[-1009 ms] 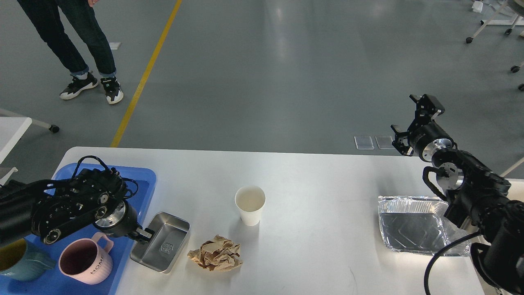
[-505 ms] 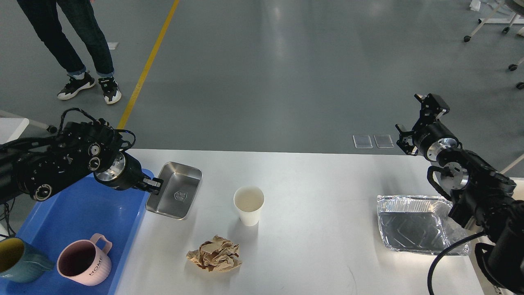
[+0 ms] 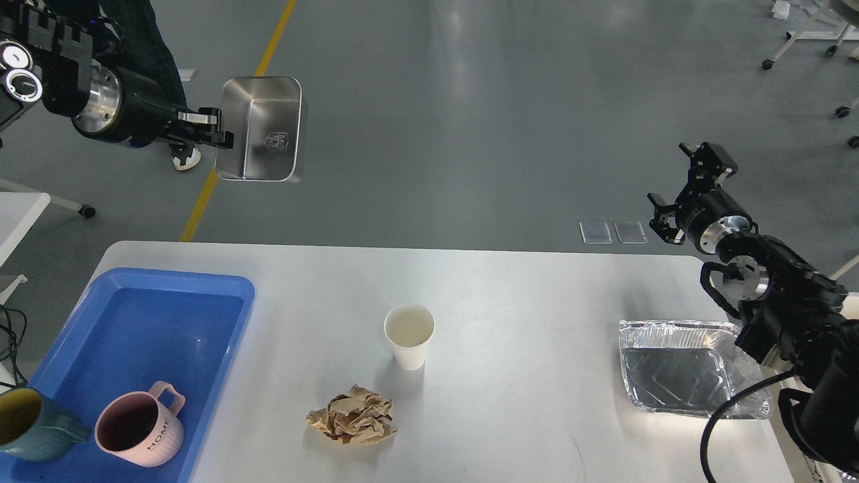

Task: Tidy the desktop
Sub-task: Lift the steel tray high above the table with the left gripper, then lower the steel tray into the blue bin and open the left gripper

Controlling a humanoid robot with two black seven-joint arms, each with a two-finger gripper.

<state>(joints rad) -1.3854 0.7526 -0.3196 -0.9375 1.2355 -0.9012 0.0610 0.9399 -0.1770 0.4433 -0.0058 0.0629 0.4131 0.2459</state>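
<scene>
The desktop point(image 3: 510, 302) fills the lower half of the view, white with rounded corners. At its middle a paper cup point(image 3: 409, 335) stands upright, and a crumpled brown paper wad point(image 3: 352, 424) lies near it at 7 o'clock. A foil tray point(image 3: 691, 367) sits at the 3 o'clock edge. A blue tray point(image 3: 154, 315) rests at the 9 o'clock end, holding a pink mug point(image 3: 139, 433) and a teal mug point(image 3: 30, 426) at its near corner. The left gripper point(image 3: 215, 129) is high above the floor at 11 o'clock, well clear of the desktop, its fingers clamped on the rim of a steel pan point(image 3: 260, 129) tipped with its inside facing the view. The right gripper point(image 3: 684, 184) hangs past the 2 o'clock corner, fingers spread, holding nothing.
</scene>
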